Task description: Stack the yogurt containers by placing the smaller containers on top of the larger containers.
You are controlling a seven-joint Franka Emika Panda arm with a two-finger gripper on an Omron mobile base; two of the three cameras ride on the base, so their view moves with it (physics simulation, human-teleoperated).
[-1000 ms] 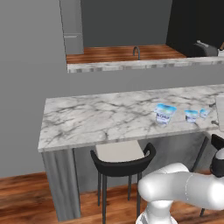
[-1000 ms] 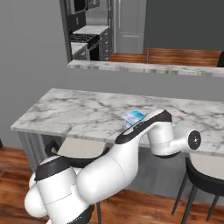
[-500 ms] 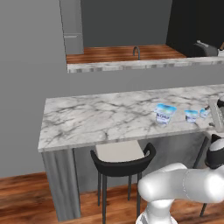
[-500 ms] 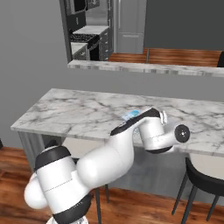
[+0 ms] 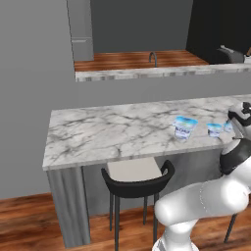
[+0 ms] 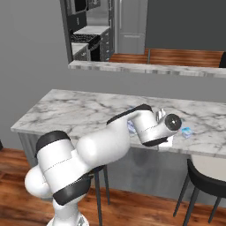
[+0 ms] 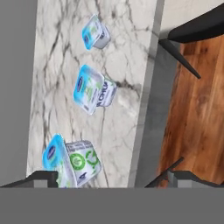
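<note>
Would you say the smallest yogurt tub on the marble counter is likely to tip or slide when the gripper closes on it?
Probably. The smallest tub looks light, so it may slide on the smooth counter. Its tapered walls could slip between the open gripper's fingers.

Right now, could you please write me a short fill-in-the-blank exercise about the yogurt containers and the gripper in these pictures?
1. The hand view shows ____ yogurt containers in a row.
2. They stand on a ____ counter.
3. The gripper has its jaws ____ and holds nothing.
4. Under the counter's edge stands a black ____ with a pale seat.

Missing words: three; marble; open; stool
</note>
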